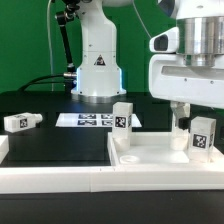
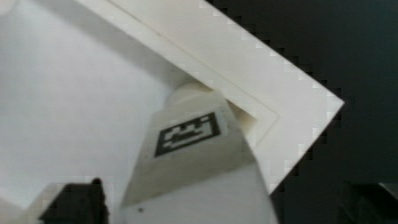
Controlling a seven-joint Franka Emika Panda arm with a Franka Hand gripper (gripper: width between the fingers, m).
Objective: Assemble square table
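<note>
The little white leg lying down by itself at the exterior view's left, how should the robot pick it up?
Probably from straight above, pinching the lying leg around its middle, across its two long sides. It lies flat on the black table with free space around it, so there is room down both sides.

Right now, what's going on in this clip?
A robot arm is partway through putting together a white square table. The tabletop lies flat at the front, against the long white rail. Two tagged legs stand upright on it: one at a back corner, another toward the exterior view's right. The gripper hangs open just above that second leg, holding nothing. A third leg lies loose on the black table at the exterior view's left. The marker board sits behind.
</note>
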